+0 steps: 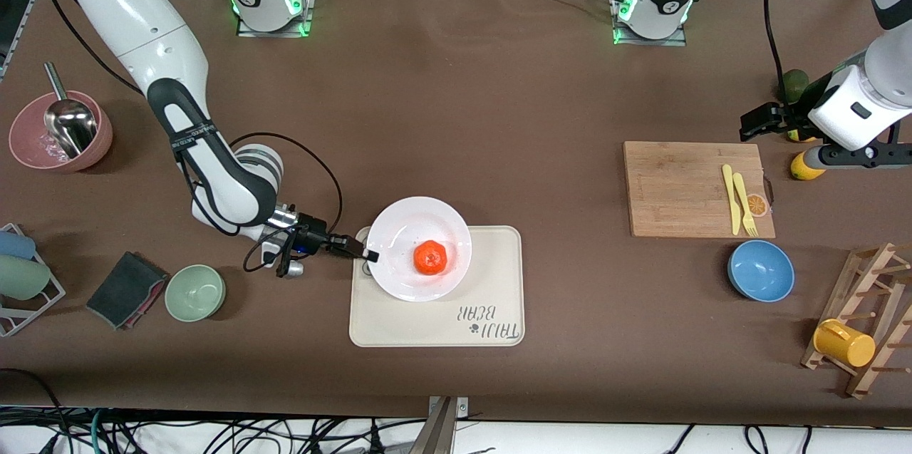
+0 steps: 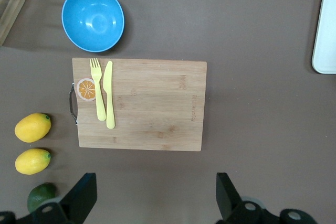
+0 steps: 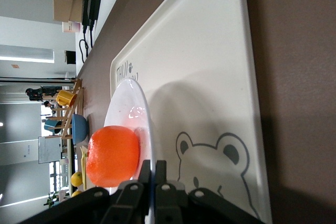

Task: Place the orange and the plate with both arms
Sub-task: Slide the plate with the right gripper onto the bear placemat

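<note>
The white plate (image 1: 399, 276) lies over the corner of the cream bear tray (image 1: 499, 311) toward the right arm's end, and its edge juts past the tray. The orange (image 1: 430, 257) sits on the plate, a little off its middle. My right gripper (image 1: 369, 254) is shut on the plate's rim at the edge toward the right arm's end. In the right wrist view the gripper (image 3: 153, 165) pinches the rim of the plate (image 3: 126, 103), with the orange (image 3: 113, 156) just past it. A shadow falls on the tray (image 3: 210, 77). My left gripper (image 1: 757, 123) (image 2: 156, 187) hangs open, holding nothing, over bare table beside the cutting board.
A cutting board (image 1: 677, 190) with a yellow fork and knife lies toward the left arm's end. A blue bowl (image 1: 761, 270) and a wooden rack with a yellow mug (image 1: 844, 342) are nearer the camera. Lemons (image 2: 32, 127) lie beside the board. A green bowl (image 1: 195, 292), a dark cloth (image 1: 127, 289) and a pink bowl (image 1: 28, 147) lie toward the right arm's end.
</note>
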You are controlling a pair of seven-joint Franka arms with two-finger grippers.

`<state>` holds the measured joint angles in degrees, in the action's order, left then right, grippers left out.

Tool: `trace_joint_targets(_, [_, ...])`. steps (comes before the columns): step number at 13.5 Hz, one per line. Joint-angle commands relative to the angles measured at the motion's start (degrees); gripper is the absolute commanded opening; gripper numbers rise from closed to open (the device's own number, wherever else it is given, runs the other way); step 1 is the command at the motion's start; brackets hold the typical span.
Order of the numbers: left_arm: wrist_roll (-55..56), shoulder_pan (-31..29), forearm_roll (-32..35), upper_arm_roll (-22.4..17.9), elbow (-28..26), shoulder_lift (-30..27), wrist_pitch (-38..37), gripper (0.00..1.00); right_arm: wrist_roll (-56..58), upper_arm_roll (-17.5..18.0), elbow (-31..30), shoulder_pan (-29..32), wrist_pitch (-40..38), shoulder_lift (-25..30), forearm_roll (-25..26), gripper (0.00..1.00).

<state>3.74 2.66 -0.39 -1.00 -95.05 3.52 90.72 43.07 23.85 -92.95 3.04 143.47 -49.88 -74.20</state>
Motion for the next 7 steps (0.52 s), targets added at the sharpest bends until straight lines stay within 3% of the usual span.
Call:
trace_joint_targets(1, [-0.66,0.33,1.36,0.13,1.01,0.35,-1.07,1.0,-1.67,0.23,5.14,-0.75,1.63,-4.08,3.62,0.0])
trace_joint_targets(7, [-0.57,0.33,1.36,0.3,1.01,0.87,-1.51,1.0,-1.76,-0.64,5.59,-0.58,1.99,-4.18,4.94,0.02])
